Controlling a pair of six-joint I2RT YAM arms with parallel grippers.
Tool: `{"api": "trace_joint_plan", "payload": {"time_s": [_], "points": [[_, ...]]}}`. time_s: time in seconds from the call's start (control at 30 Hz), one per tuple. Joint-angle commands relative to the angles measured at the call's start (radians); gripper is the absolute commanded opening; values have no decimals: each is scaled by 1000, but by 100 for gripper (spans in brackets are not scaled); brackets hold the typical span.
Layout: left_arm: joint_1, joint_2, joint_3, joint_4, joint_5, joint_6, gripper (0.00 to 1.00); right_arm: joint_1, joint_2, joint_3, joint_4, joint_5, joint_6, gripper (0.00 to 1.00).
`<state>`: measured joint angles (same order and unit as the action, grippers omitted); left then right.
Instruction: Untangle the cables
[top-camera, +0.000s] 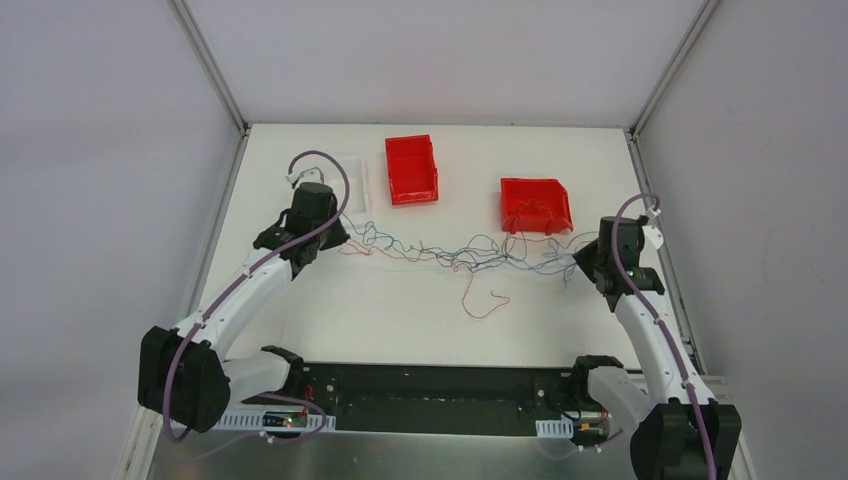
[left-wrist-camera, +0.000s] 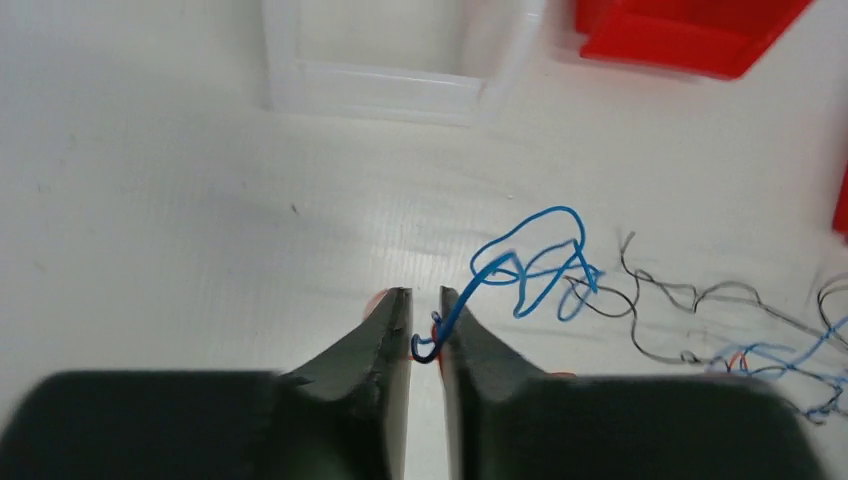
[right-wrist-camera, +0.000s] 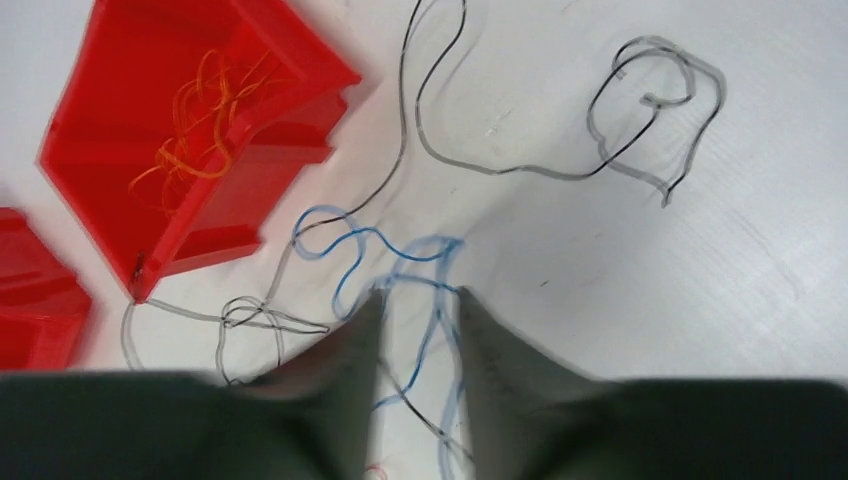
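The cables (top-camera: 455, 255) lie as a long tangle of thin blue, black and red strands across the table between my two grippers. One red strand (top-camera: 482, 300) curls loose toward the near side. My left gripper (top-camera: 335, 238) is at the tangle's left end. In the left wrist view its jaws (left-wrist-camera: 425, 292) stand a narrow gap apart, with the hooked end of a blue cable (left-wrist-camera: 530, 262) between them. My right gripper (top-camera: 583, 262) is at the right end. Its jaws (right-wrist-camera: 418, 292) are open over blue strands (right-wrist-camera: 350, 235), with black strands (right-wrist-camera: 500, 170) beyond.
Two red bins (top-camera: 411, 168) (top-camera: 536, 205) stand behind the tangle. The right bin (right-wrist-camera: 100, 150) holds orange strands (right-wrist-camera: 200, 120). A clear plastic tray (top-camera: 357, 185) lies behind the left gripper and shows in the left wrist view (left-wrist-camera: 390, 85).
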<state>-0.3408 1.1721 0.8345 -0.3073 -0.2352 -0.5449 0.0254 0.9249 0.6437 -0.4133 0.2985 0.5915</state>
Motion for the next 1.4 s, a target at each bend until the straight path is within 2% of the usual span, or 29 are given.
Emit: {"api": "trace_joint_plan", "payload": {"time_s": [0.0,0.03,0.07,0.1,0.17,0.33,0.5,0.7,0.87,1.03,1.17,1.37], "points": [[-38,-14,25,77,243,84,35,-3,-30,47,32,-213,-84,56],[-56,-5,36,76,262,90,50,0,-35,42,51,-297,-96,66],[-73,4,43,72,261,88,61,7,-40,36,67,-343,-102,70],[-85,12,48,70,261,85,69,24,-42,37,78,-369,-107,72],[-100,27,50,66,266,78,76,64,-35,49,80,-393,-131,73],[-187,108,104,25,302,123,77,194,29,93,54,-400,-171,73],[-297,193,162,-15,311,178,72,275,73,88,93,-455,-166,71],[-334,213,186,-18,365,226,72,376,147,105,55,-489,-165,70],[-347,259,243,-20,421,252,73,510,141,71,33,-427,-92,74],[-399,353,345,-33,437,291,74,612,145,47,42,-340,-6,74],[-420,448,434,-53,470,316,75,638,137,33,48,-251,29,74],[-437,606,524,-64,564,312,75,645,189,-40,172,-267,60,62]]}}
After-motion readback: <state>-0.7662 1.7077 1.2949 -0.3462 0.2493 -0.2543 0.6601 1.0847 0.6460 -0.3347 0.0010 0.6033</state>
